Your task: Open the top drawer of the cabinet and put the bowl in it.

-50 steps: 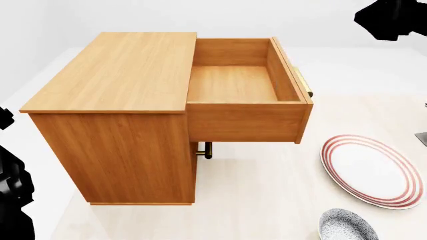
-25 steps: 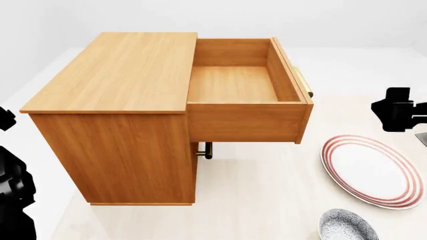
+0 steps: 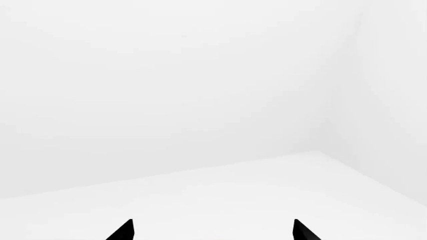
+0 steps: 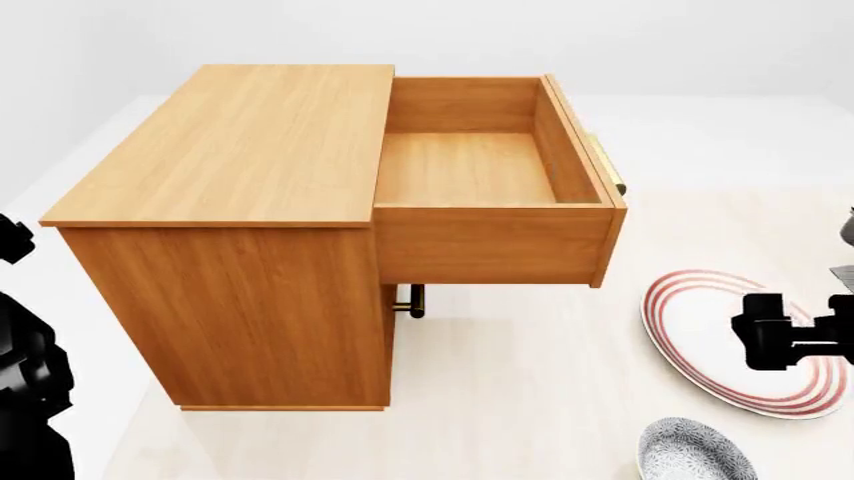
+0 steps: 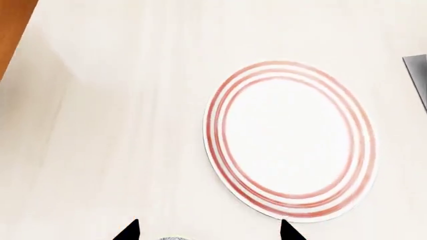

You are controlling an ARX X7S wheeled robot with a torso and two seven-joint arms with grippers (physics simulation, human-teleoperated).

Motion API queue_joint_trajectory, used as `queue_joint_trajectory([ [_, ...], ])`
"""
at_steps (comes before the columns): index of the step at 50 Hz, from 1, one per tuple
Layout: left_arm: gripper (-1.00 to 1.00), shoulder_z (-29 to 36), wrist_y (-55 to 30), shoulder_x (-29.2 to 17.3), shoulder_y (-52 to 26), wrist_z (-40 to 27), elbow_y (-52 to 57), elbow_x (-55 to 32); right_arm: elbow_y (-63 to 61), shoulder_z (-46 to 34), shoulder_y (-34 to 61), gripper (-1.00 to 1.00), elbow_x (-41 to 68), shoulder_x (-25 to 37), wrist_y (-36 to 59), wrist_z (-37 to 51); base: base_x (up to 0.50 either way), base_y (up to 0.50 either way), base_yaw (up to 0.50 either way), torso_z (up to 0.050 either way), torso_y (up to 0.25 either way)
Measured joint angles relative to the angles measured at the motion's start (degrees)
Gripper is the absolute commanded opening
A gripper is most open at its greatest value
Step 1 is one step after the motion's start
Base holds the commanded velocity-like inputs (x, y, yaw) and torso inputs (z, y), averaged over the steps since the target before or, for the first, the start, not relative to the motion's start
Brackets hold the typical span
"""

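The orange-brown cabinet (image 4: pixel 234 200) stands at the left of the head view. Its top drawer (image 4: pixel 487 180) is pulled fully out to the right and is empty; its brass handle (image 4: pixel 607 165) shows at the far end. The blue-and-white speckled bowl (image 4: pixel 694 452) sits on the floor at the bottom right; only a sliver of its rim (image 5: pixel 173 238) shows in the right wrist view. My right gripper (image 4: pixel 767 335) hovers over the plate, near the bowl; its jaws are open and empty (image 5: pixel 208 231). My left gripper (image 3: pixel 212 231) is open, facing bare white walls.
A flat white plate with red rings (image 4: pixel 741 340) lies right of the drawer, also in the right wrist view (image 5: pixel 290 140). A grey object's edge (image 4: pixel 843 275) shows at the far right. A lower drawer's handle (image 4: pixel 411 300) peeks out under the open drawer.
My right gripper has come down from the upper right, past the drawer's far end, to above the plate. Cabinet, drawer, bowl and left arm have not moved.
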Motion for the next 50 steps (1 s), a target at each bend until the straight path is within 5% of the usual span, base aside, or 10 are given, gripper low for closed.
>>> queue_joint_trajectory([
  [50, 1.00, 0.15, 0.01, 0.18, 0.18, -0.21, 0.00, 0.00, 4.46, -7.06, -16.04, 1.00, -3.76, -3.11, -7.88, -5.29, 0.00, 0.00, 0.00, 0.000, 0.000],
])
